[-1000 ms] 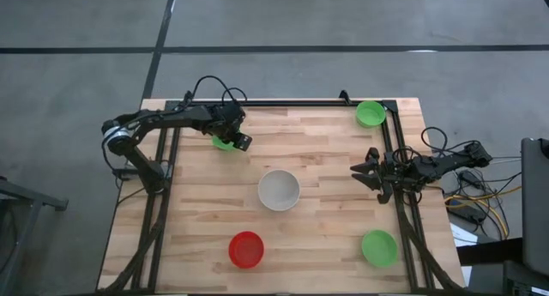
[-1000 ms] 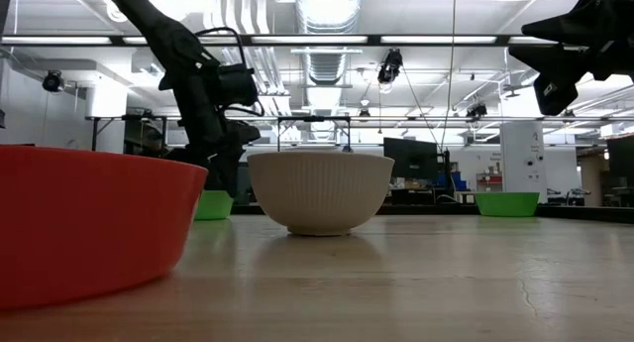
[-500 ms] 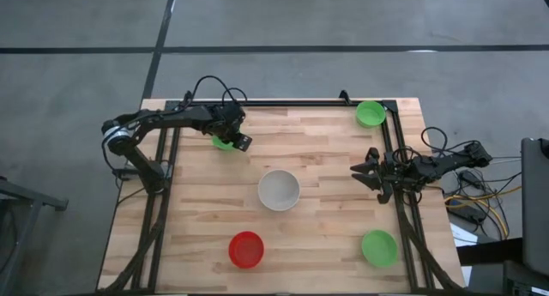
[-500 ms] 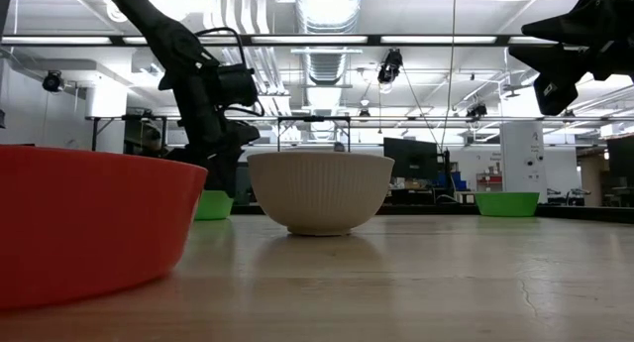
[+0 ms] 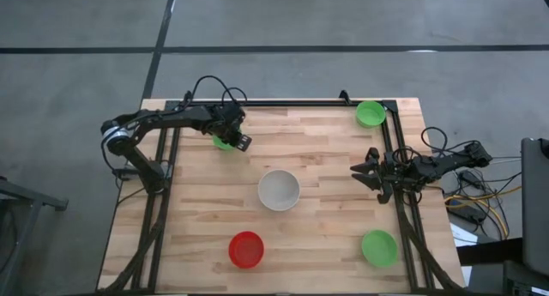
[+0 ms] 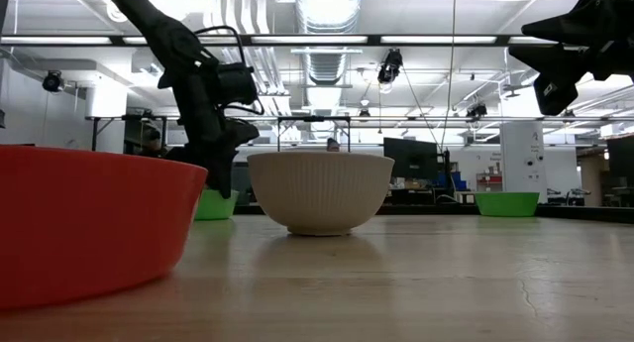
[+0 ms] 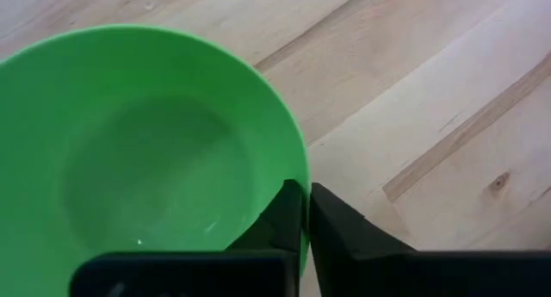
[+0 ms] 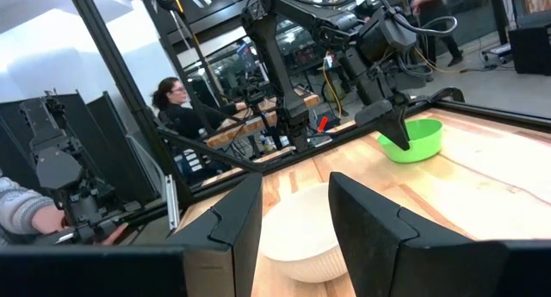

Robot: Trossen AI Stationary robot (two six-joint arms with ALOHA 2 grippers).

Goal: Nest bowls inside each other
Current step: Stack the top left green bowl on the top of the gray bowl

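Observation:
A green bowl point(image 5: 222, 143) stands on the table at the far left, and my left gripper point(image 5: 232, 142) is shut on its rim. The off-white bowl point(image 5: 279, 190) sits at the table's middle. The red bowl point(image 5: 246, 249) is near the front edge. Two more green bowls stand at the far right corner point(image 5: 371, 114) and the near right point(image 5: 378, 247). My right gripper point(image 5: 360, 172) hangs open above the table's right edge, pointing toward the off-white bowl point(image 8: 301, 232), and holds nothing. My left gripper pinches the green bowl's rim point(image 7: 300, 172) on the side toward the table's middle. One finger point(image 7: 277, 219) is inside the bowl and the other point(image 7: 344, 237) is outside. The fingers slant down from above. The bowl's base point(image 6: 214, 213) rests on the table.
Black frame rails run along the table's left and right edges point(image 5: 403, 202). Bare wood lies between the bowls. Beyond the table is a workshop, where a person point(image 8: 176, 103) sits at a bench.
My left gripper has shut on the green bowl's rim without shifting its place. The bowl stays where it stood. My right arm has kept still.

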